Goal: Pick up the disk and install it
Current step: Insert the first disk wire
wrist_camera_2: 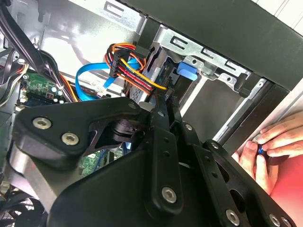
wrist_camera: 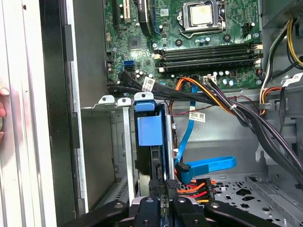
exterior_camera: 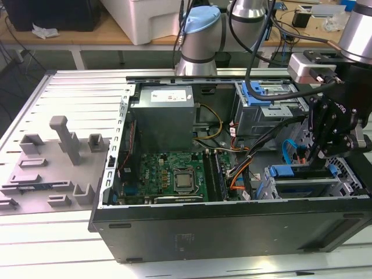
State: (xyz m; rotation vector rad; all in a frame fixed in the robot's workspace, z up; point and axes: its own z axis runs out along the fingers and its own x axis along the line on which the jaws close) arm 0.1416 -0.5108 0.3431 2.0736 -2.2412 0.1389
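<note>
Item: my gripper, low inside the open case at the exterior view's right, over the drive cage by the front wall; in both wrist views the fingers run close together down toward the cage; they appear pinched on the thin edge of the disk, though the contact itself is hidden behind the linkage, so I give the grip as likely rather than certain.

Item: disk; stands on edge in the cage slot, blue carrier tab showing at the end away from me; the blue rail lies along the cage top in the exterior view; seated deep in the slot.

Item: cables; orange, red and black bundle with its connector just beside my fingers; blue flat cable curling across the case floor near the cage.

Item: motherboard; middle of the case, processor seated in its socket; grey power supply beyond it.

Item: a person's hand; outside the case wall, fingers bent, in the second wrist view.

Item: grey fixture blocks; on the table at the exterior view's left, well apart from the case.
</note>
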